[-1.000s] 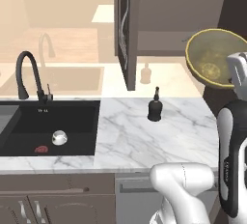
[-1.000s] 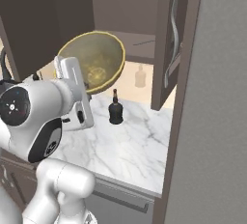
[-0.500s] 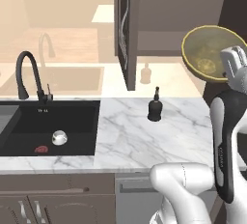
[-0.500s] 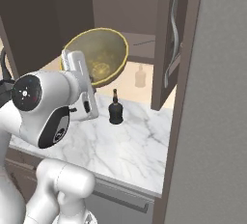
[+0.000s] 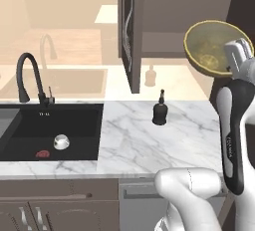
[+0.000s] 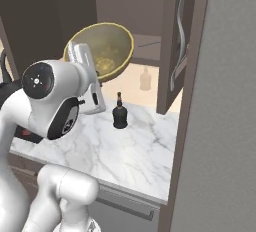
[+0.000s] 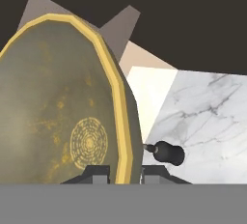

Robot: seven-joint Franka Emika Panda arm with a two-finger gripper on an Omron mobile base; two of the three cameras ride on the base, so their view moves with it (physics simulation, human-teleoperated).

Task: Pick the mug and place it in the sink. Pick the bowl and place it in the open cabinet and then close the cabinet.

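Step in hand: the mug (image 5: 61,141) sits in the black sink (image 5: 74,118) beside the red drain, so the first half looks done; the bowl (image 5: 213,47) is now being carried up toward the open cabinet (image 5: 172,13).
Hand: the gripper (image 7: 123,171) is closed narrowly on the bowl's yellowish rim, one tip on each side of the wall.
Bowl: tilted on edge in the air, its hollow facing the base cameras, level with the cabinet's lower shelf and well above the counter (image 5: 134,135).
Next move: by my reading, level the bowl, push it in over the shelf, let go, then swing the doors to.
Around: a black soap bottle (image 5: 159,111) stands on the marble below the cabinet; the black faucet (image 5: 29,78) rises behind the sink.
In the way: the left door (image 5: 128,31) stands out edge-on near the bowl's path. The right door (image 6: 179,41) hangs open too; how much room lies between them is hard to judge.
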